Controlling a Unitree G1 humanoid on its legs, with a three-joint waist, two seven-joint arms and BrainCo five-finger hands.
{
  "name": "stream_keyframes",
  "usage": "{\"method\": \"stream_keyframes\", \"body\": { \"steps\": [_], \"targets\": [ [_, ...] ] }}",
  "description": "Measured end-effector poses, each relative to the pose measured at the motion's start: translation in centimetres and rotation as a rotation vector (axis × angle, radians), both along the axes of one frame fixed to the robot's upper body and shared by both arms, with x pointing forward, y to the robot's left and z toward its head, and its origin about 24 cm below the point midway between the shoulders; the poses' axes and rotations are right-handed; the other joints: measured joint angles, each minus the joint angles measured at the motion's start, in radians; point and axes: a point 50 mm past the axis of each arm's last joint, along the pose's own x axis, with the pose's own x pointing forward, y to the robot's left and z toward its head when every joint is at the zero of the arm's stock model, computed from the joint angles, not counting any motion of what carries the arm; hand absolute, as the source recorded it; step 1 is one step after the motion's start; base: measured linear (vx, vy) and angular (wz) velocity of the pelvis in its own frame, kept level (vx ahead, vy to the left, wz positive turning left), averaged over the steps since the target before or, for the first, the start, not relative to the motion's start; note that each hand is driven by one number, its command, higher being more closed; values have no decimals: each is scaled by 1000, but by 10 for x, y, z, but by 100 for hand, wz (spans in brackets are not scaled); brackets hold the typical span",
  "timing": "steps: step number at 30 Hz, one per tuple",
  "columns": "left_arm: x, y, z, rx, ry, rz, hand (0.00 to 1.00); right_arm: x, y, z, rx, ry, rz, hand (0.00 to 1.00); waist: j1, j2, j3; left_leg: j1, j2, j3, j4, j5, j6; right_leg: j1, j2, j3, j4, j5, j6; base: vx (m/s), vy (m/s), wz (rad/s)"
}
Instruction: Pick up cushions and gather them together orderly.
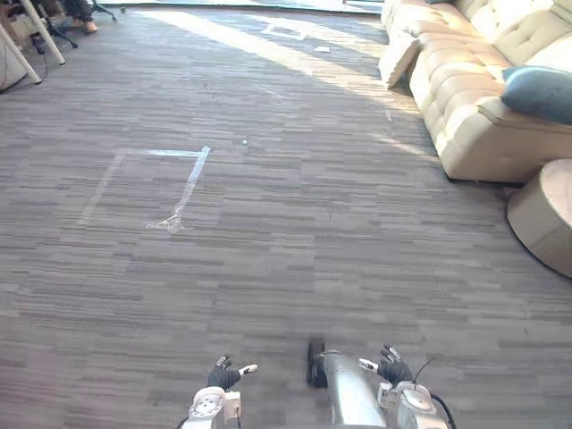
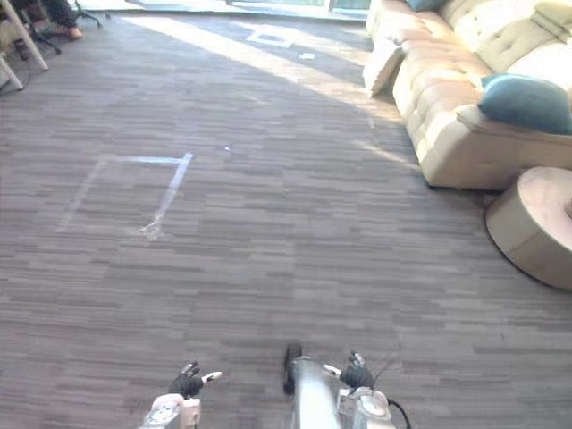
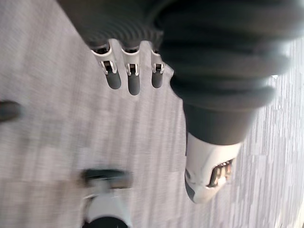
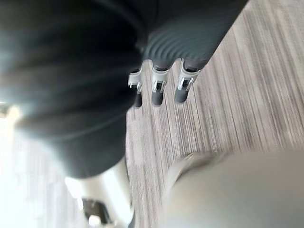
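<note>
blue cushion on sofa | cream cushion (floor) | left hand, right hand empty

Blue cushion on sofa, cream cushion against it

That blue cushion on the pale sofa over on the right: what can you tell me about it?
The blue cushion is a plump, dusty teal pillow, plain and soft-looking, apparently fabric, with rounded corners. It lies on the near end of the cream tufted sofa, on or just beside the low armrest; which one cannot be told. Sunlight brightens its top. Only the sofa touches it, and its right side runs out of view.
</note>
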Motion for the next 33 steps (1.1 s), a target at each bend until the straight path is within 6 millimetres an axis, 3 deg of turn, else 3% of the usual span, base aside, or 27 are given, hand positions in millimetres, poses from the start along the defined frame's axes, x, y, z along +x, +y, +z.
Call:
{"method": "stream_keyframes", "body": {
  "steps": [1, 2, 3, 4, 5, 7, 9, 10, 11, 12, 15, 16, 17, 18, 19, 20, 21, 22, 23, 24, 25, 27, 28, 29, 31, 32, 33],
  "targets": [
    [-1, -2, -1, -7, 3, -1, 0, 0, -2, 1, -1, -4, -10, 0, -2, 12, 2, -14, 8, -10, 63, 16, -27, -1, 1, -5, 47, -46, -24, 800, -289, 3],
    [-4, -5, -1, -19, 7, -1, 0, 0, -6, 1, -10, -2, -14, 0, -7, 29, 0, -84, 31, -34, 267, 74, -128, 32, 4, -20, 85, -119, -35, 668, -248, 5],
    [-2, -5, -1, -22, 2, 8, 0, -1, -7, 2, -12, 2, -13, 0, -12, 38, 4, -155, 55, -54, 446, 139, -237, 73, 10, -26, 78, -148, -41, 671, -234, 14],
    [1, -5, 1, -32, -15, 32, 0, 0, -8, 3, -18, -4, -11, 0, -16, 52, 11, -241, 92, -58, 646, 187, -302, 128, 32, -30, 56, -168, -48, 528, -149, 4],
    [1, -3, 3, -38, -34, 70, 0, 1, -7, 4, -24, -5, -1, 0, -9, 60, 19, -319, 146, -12, 847, 169, -280, 209, 66, -28, 13, -184, -70, 782, -184, -32],
    [3, 6, 7, -27, -73, 122, 0, 3, 5, 2, -5, -7, 33, 0, 27, 44, 21, -412, 193, 75, 944, 88, -211, 371, 102, 0, -92, -201, -96, 674, -136, -64],
    [6, 12, 10, -18, -95, 136, 0, 6, 19, 1, 31, -9, 50, 0, 47, 28, 14, -521, 187, 141, 822, 24, -124, 488, 103, 49, -195, -205, -97, 474, -36, -67],
    [7, 12, 11, -19, -105, 142, 0, 6, 24, 0, 43, -11, 51, 0, 57, 26, 15, -581, 183, 157, 740, 8, -99, 538, 102, 74, -236, -213, -93, 671, 40, -73],
    [10, 13, 14, -21, -124, 148, 0, 10, 25, 1, 43, -20, 52, 0, 66, 32, 18, -642, 159, 150, 612, 12, -99, 586, 88, 93, -273, -226, -76, 685, 125, -69],
    [11, 13, 15, -20, -137, 152, 0, 5, 23, -1, 37, -4, 47, 0, 74, 32, 19, -678, 112, 138, 392, 58, -111, 644, 61, 111, -316, -248, -52, 593, 152, -53],
    [10, 13, 14, -16, -137, 165, 0, -4, 18, -4, 16, 28, 48, 0, 88, 53, 8, -744, 90, 118, 110, 166, -132, 748, 50, 152, -390, -292, -8, 651, 282, -49],
    [10, 18, 15, 1, -136, 159, 0, -11, 17, -8, 12, 64, 57, 0, 100, 46, 2, -760, 86, 112, 167, 291, -95, 795, 40, 186, -398, -309, -10, 728, 370, -59],
    [9, 22, 15, 15, -131, 151, 0, -13, 21, -10, 24, 74, 57, 0, 103, 31, -14, -763, 70, 112, 190, 330, -69, 796, 20, 202, -378, -304, -18, 887, 431, -44],
    [7, 30, 15, 36, -123, 146, 0, -15, 28, -12, 43, 81, 56, 0, 95, -8, -33, -764, 39, 116, 219, 305, -41, 758, -18, 222, -295, -287, -22, 747, 333, -8],
    [5, 33, 14, 46, -113, 145, 0, -20, 30, -13, 51, 93, 53, 0, 91, -31, -42, -755, 9, 118, 259, 258, -2, 701, -41, 246, -146, -243, 46, 750, 337, 8],
    [5, 35, 14, 52, -109, 143, 0, -20, 32, -14, 60, 90, 38, 0, 88, -48, -39, -726, -14, 119, 282, 210, 5, 658, -54, 269, 3, -186, 124, 741, 332, 21],
    [5, 39, 14, 63, -105, 140, 0, -20, 32, -14, 60, 90, 39, 0, 82, -66, -35, -678, -39, 121, 280, 156, 16, 594, -59, 299, 187, -67, 208, 704, 293, 30],
    [3, 42, 12, 76, -83, 131, 0, -18, 33, -13, 61, 86, 47, 0, 77, -73, -23, -590, -67, 118, 260, 110, 17, 501, -71, 310, 416, 40, 259, 684, 268, 21],
    [1, 41, 10, 79, -69, 128, 0, -17, 32, -12, 57, 80, 48, 0, 77, -74, -20, -520, -77, 118, 236, 85, 13, 440, -82, 284, 532, -1, 221, 670, 219, -3],
    [-2, 38, 9, 73, -60, 129, 0, -15, 28, -11, 45, 68, 51, 0, 78, -55, -17, -433, -76, 118, 193, 60, 16, 373, -88, 234, 598, -71, 150, 533, 164, -21],
    [-7, 35, 6, 67, -42, 128, 0, -13, 25, -9, 33, 49, 54, 0, 76, -36, -23, -367, -69, 118, 150, 42, 22, 314, -83, 185, 606, -123, 109, 667, 173, -19],
    [-9, 26, 2, 59, -12, 82, 0, -1, 18, -2, 6, -4, 59, 0, 55, -3, -18, -227, -50, 110, 61, 16, 32, 159, -61, 40, 472, -227, 48, 719, 102, 10],
    [-8, 24, 2, 55, -8, 77, 0, 3, 17, 0, 2, -18, 61, 0, 46, -5, -17, -192, -47, 105, 43, 2, 31, 105, -50, 9, 382, -233, 45, 822, 11, 36],
    [-7, 22, 2, 50, -7, 76, 0, 6, 14, 2, -3, -35, 54, 0, 33, -8, -15, -148, -45, 91, 24, -16, 25, 54, -36, -30, 214, -200, 50, 892, -50, 53],
    [-7, 20, 2, 44, -6, 72, 0, 4, 10, 2, -6, -31, 27, 0, 22, -24, -11, -69, -52, 69, -19, -31, 20, 28, -8, -51, -137, -59, 47, 832, -103, 69],
    [-7, 17, 1, 34, -6, 73, 0, -1, 5, 1, -15, -9, 22, 0, 15, -25, -9, -27, -50, 45, -26, -39, 6, 32, 10, -25, -172, 77, 6, 887, -126, 61],
    [-7, 10, 0, 10, -3, 83, 0, -2, -2, 1, -29, 1, 13, 0, 17, 10, -5, 0, -16, 25, -12, -34, -2, 31, 31, -13, -99, 82, -38, 864, -123, 49]
  ]
}}
